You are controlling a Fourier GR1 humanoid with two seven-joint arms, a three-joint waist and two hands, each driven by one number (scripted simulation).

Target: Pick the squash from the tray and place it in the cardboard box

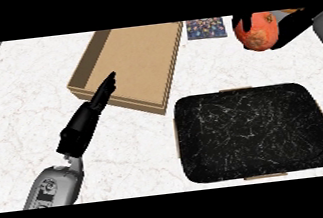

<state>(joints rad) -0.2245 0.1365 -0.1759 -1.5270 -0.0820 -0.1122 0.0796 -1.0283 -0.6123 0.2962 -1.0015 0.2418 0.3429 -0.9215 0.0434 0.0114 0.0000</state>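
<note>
Head view shows the right hand (pixel 291 30) curled round the squash (pixel 255 34), held beyond the tray (pixel 256 130), right of the cardboard box (pixel 136 53). The left hand (pixel 90 116) lies straight-fingered at the box's near wall; a low carry might clip the right wall, jarring the squash free.

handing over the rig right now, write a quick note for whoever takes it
Right hand: shut on the squash, held up past the far right corner of the tray, right of the cardboard box.
Left hand: open, fingers straight, at the box's near left wall, holding nothing.
Done: squash is off the tray.
Left: carry it leftward over the box, lower it in, release. No squash in the box yet.
</note>
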